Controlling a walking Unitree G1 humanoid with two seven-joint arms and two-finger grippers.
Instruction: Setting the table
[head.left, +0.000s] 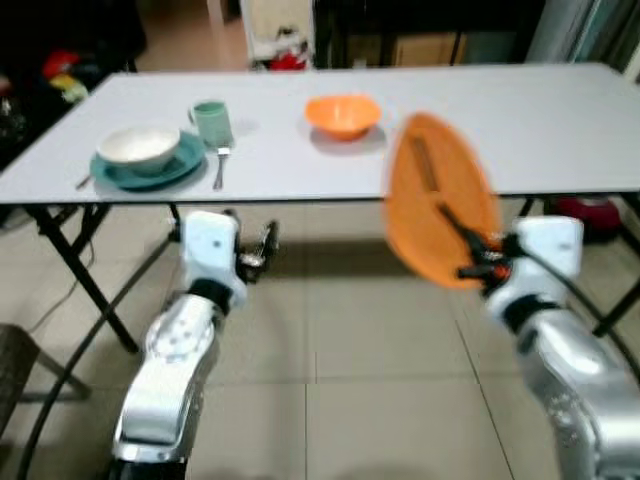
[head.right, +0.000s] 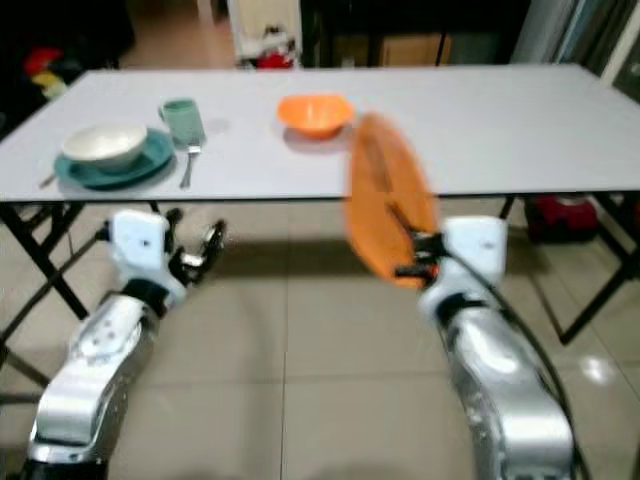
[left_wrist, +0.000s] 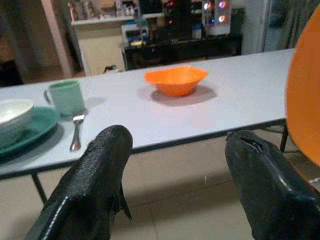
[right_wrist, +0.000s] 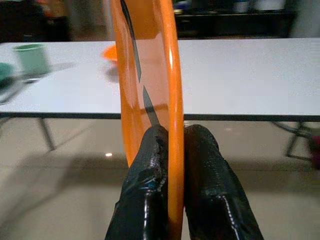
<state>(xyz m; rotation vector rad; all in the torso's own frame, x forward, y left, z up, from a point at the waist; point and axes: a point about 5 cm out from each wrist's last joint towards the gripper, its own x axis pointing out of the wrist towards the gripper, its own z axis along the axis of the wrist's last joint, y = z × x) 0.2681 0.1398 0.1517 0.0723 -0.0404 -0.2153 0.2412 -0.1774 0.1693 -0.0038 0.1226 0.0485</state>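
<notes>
My right gripper (head.left: 478, 258) is shut on the lower rim of an orange plate (head.left: 440, 198), held upright on edge in front of the white table (head.left: 520, 130); its black fingers (right_wrist: 150, 170) pinch the rim. My left gripper (head.left: 262, 245) is open and empty, held above table height before the table's near edge. On the table stand an orange bowl (head.left: 343, 115), a green mug (head.left: 211, 123), a fork (head.left: 220, 164) and a white bowl (head.left: 139, 147) on a teal plate (head.left: 170, 170).
Black folding legs (head.left: 85, 275) hold up the table over a tiled floor (head.left: 350, 340). A red object (head.left: 590, 215) sits on the floor under the table's right end. Dark furniture (left_wrist: 180, 45) lines the far side.
</notes>
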